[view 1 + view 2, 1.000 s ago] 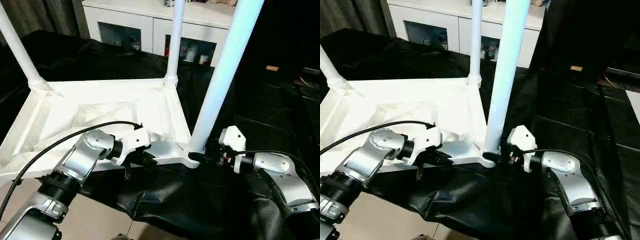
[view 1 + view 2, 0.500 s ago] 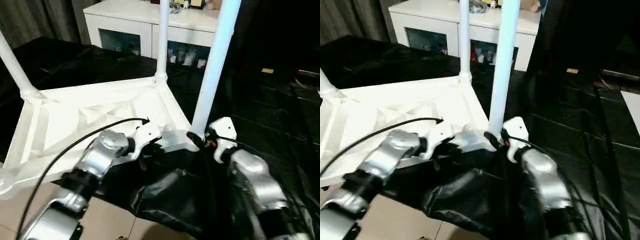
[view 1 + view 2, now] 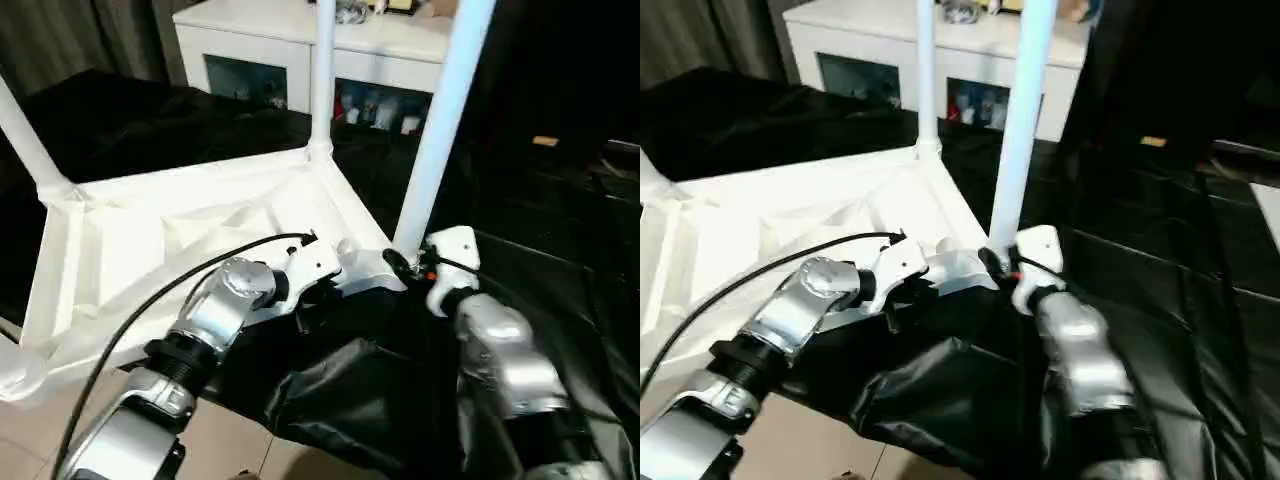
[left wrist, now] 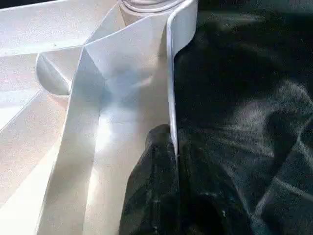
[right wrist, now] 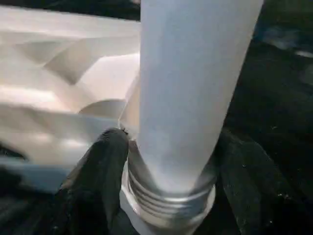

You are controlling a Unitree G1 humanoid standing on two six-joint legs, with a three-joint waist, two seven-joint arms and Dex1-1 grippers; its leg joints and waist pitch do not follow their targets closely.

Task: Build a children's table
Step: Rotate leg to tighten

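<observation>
Your two grippers sit at the near corner of the upturned children's table (image 3: 180,225), which lies ribbed underside up on a black sheet (image 3: 340,390).

Your left gripper (image 4: 175,147) has its fingers pressed together on the thin upright rim of the tabletop, one finger (image 4: 149,186) inside the rim and the other outside it, just beside the corner socket; your right gripper (image 5: 168,161) has its fingers set apart around the base of the near leg (image 3: 440,110), one finger (image 5: 100,171) on each side, close against the threaded collar where the leg meets the corner; whether they press on it you cannot tell; that leg stands upright, as do a far leg (image 3: 322,70) and one at the left (image 3: 25,130); a white cabinet (image 3: 290,50) stands behind.
</observation>
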